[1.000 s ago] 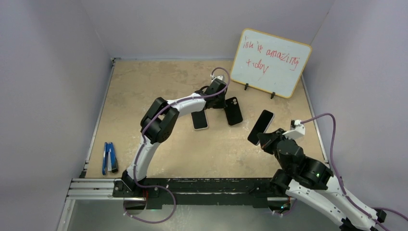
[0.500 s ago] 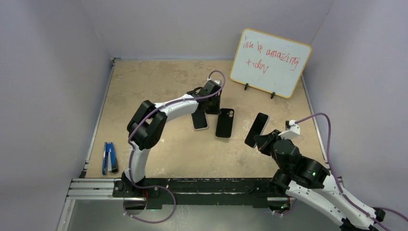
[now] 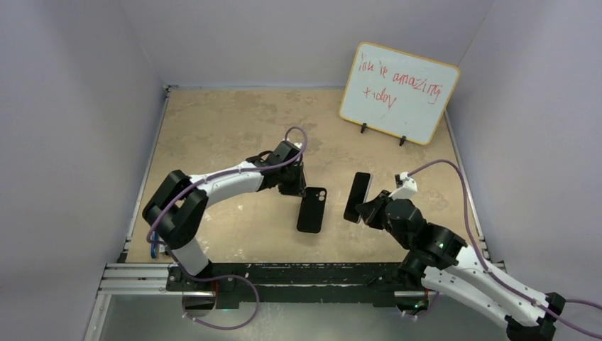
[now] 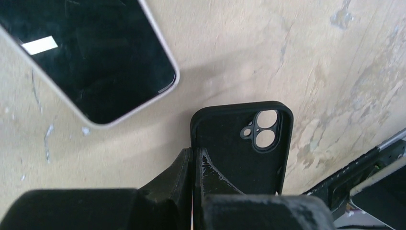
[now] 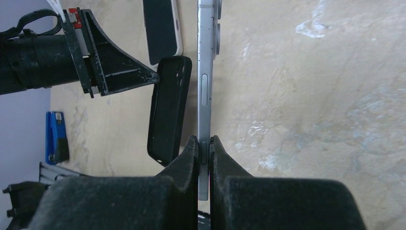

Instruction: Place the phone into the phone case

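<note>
1. A blue hand tool lies at the left edge of the tabletop, well apart from both claws.
2. The left claw is clamped on 1 long side wall of the phone case. Its 2 fingers are pressed together over that wall.
3. The phone case is black. Its open inner side faces the left wrist camera, and its camera cutout lies at the end near the claw. In the top view, the case extends from the claw toward the near edge of the tabletop. Whether its far end touches the tabletop cannot be determined.
4. A second handset, with a pale rim and its dark screen up, lies flat on the tabletop just behind the left claw.
5. The phone is held on edge, just right of the case and not touching it. Its side buttons face the right wrist camera.
6. The right claw is closed on the phone's lower end, with 1 finger on each flat face.
7. A whiteboard with red writing stands at the far right corner.
</note>
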`<state>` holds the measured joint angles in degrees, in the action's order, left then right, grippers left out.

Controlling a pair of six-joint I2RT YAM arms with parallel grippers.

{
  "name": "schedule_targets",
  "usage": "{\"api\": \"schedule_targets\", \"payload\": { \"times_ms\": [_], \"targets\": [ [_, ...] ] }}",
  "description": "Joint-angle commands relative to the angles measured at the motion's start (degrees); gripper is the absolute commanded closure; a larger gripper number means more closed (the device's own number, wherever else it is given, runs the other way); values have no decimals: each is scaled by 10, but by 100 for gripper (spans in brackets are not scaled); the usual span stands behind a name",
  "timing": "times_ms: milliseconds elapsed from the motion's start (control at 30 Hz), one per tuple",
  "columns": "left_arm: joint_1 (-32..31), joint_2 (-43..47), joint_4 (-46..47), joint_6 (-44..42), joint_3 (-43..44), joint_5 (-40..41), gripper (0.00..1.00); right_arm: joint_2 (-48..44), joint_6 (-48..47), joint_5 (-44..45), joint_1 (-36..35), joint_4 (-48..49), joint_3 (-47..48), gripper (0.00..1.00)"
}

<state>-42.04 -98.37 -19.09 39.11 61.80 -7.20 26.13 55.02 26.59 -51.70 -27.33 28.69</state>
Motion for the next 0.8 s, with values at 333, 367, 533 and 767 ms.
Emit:
{"api": "schedule_targets", "payload": {
  "times_ms": [333, 367, 533, 767],
  "targets": [
    [-2, 120, 52, 81, -146, 22, 100, 55, -9, -112, -1, 140, -24, 100],
    [-2, 123, 53, 89, -152, 30, 100, 56, -5, -110, -1, 139, -22, 100],
    [-1, 116, 102, 127, -172, -3, 85, 73, -2, -132, -1, 164, -21, 100],
    [2, 117, 81, 119, -169, -26, 63, 104, 15, -170, -2, 213, -37, 100]
  ]
}}
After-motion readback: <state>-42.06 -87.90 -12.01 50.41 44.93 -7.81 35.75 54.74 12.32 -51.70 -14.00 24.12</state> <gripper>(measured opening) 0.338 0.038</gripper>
